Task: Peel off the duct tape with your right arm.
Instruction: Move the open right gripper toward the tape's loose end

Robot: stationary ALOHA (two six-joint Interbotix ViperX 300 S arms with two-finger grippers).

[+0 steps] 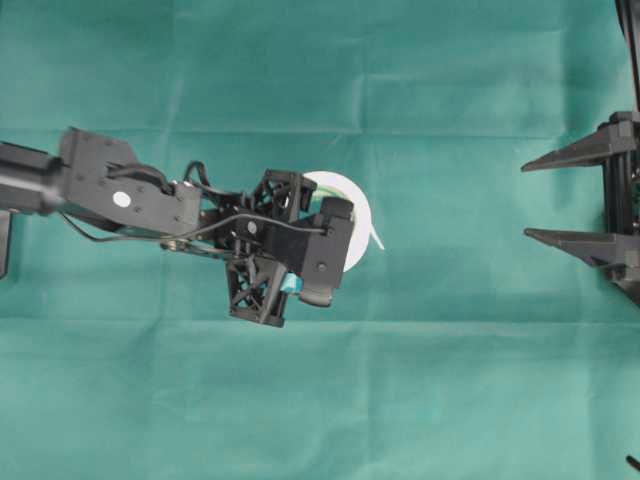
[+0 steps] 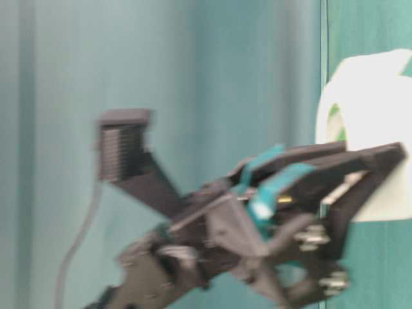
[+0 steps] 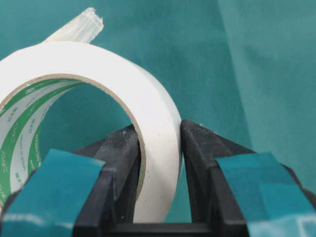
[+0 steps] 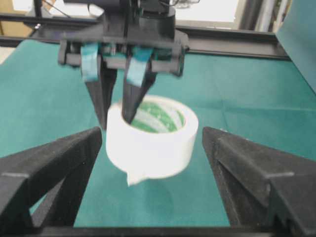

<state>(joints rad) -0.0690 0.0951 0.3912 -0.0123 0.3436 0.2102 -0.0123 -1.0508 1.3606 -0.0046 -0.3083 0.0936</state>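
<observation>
Fingers (image 3: 123, 163) of my left gripper (image 3: 159, 148): clamped on duct tape (image 3: 148, 123) wall.
My right gripper (image 4: 150, 163): spread wide, empty; next, pinch the loose end (image 4: 134, 177), pull away.

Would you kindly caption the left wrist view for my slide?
Left gripper pinching the wall of the white tape roll, one finger inside its core, loose end up.

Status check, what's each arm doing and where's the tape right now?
Left gripper shut on the tape, wall pinched between its jaws. Right gripper open, well clear of it. Loose end faces the right gripper, nothing between.
</observation>
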